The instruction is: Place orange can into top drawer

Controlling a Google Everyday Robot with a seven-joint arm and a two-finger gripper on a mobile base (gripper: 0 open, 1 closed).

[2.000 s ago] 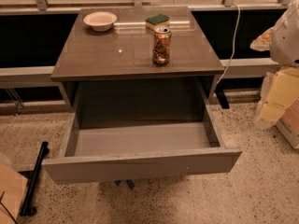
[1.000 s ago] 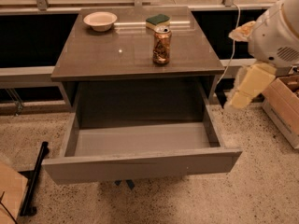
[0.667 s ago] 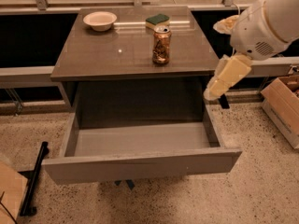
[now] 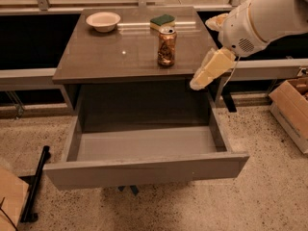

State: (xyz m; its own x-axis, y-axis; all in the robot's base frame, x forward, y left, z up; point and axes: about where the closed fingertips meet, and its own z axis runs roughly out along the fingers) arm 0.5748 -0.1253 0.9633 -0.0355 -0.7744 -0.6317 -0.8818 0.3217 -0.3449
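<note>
The small orange-brown mottled drink can stood upright on the grey-brown counter, a bit right of the middle, long axis straight up, pull tab on top. Just behind it lay a green-and-yellow sponge, and a shallow white bowl sat well off at the back left. Under the counter, the wide grey top drawer was pulled right out.

The cream-coloured end effector hung at the counter's right edge, angled down and to the left, apart from the can with nothing in it. It was wide open.

So in the camera view the can lay to its left and slightly further back. My guess is the arm needed to swing left over the counter and meet the can side-on.
</note>
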